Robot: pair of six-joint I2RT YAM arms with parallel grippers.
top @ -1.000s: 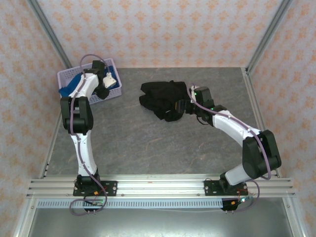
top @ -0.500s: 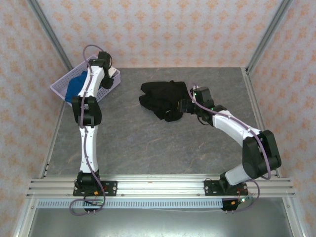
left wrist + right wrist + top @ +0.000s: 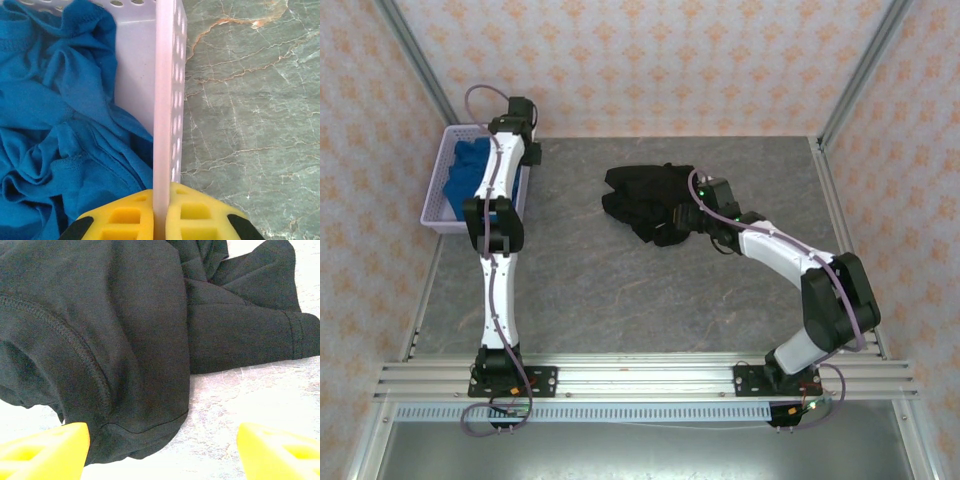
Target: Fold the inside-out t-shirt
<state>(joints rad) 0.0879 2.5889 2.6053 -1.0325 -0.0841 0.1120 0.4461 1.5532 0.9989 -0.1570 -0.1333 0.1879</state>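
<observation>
The right claw (image 3: 160, 436) is held wide open with nothing gripped. Its yellow fingertips (image 3: 55, 445) are set low over the grey marbled counter (image 3: 620, 290). One tip is just beside the near edge of the black soft-fabric t-shirt (image 3: 125, 315); whether it touches cannot be told.

The t-shirt (image 3: 645, 200) lies as a crumpled heap toward the middle back of the counter, with raised seams and hem stitching on show. No part is laid flat and no fold has been made, so the task is judged to be at its very start. Spreading, smoothing and every fold are left to do.

The left claw (image 3: 160, 202) is pinched shut on the upright wall of a lavender perforated plastic basket (image 3: 166, 100). The basket (image 3: 432, 205) sits at the far left of the counter, well apart from the t-shirt. A bright blue cloth (image 3: 60, 125) is bunched inside it.

Nothing is seen lying between the right claw and the garment. With the left claw taken up by the basket, only one claw is judged to be in place for the shirt.
</observation>
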